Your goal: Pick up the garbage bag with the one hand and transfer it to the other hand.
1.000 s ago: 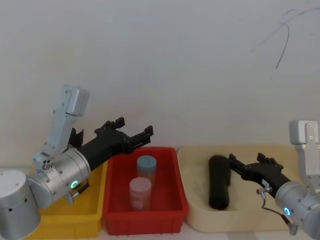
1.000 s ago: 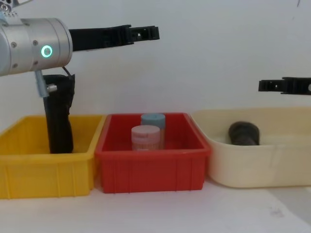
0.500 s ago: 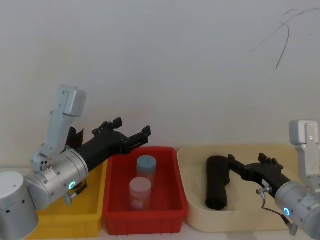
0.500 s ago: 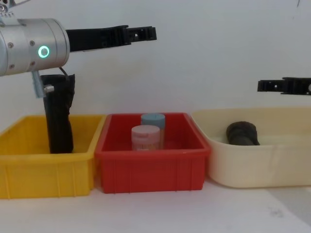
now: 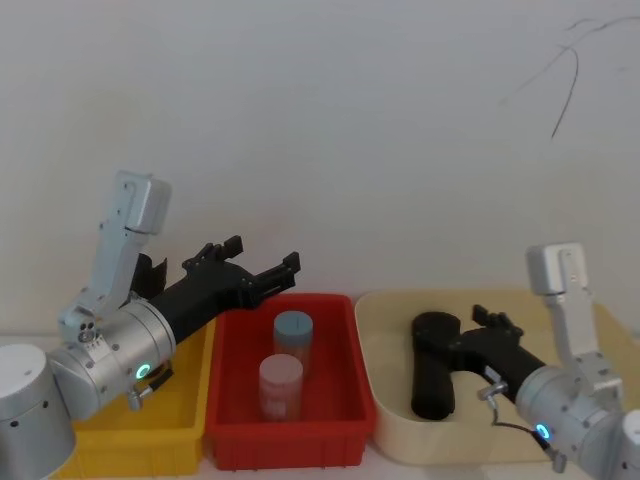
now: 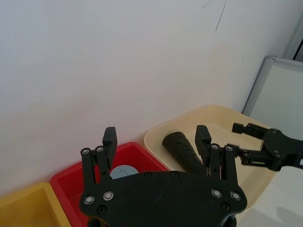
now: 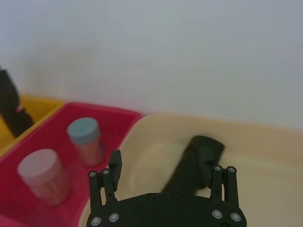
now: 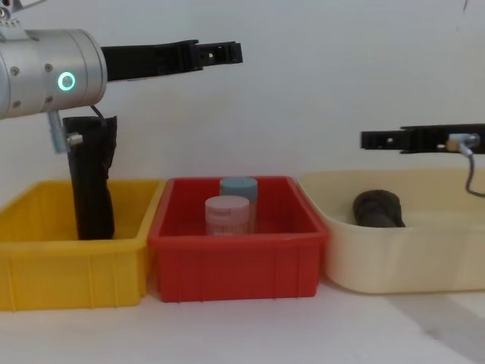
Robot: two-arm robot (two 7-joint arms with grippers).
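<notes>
So here's what we've got. The garbage bag (image 5: 435,365) is a straight black roll of crinkly plastic, blunt at the ends, lying flat on the floor of the cream tub (image 5: 400,440), a smooth, rounded plastic basin on the robot's right.

The right gripper (image 5: 475,330), long, black and matte on a silver-grey arm with a small blue ring light (image 5: 541,432) and a thin cable, hovers over that tub. From the chest view we see it well above the rim, so it's not touching the roll. Its fingers (image 7: 115,163) are spread apart, and in the wrist view the bag sits between them.

The left gripper (image 5: 265,255), also black and slim-fingered with a green-teal ring light (image 8: 67,81), is held high over the seam between the yellow bin (image 5: 120,440) and the red bin (image 5: 290,440). Its prongs are wide apart and hold nothing.

In the yellow bin a second black roll (image 8: 91,189) stands upright with a flared, ragged top. The red bin, glossy with ribbed walls, holds two upright cylinders: a blue-topped jar (image 5: 294,335) behind a pink-topped jar (image 5: 281,385). The pink one has faint print, but it's too blurry for us to read.
</notes>
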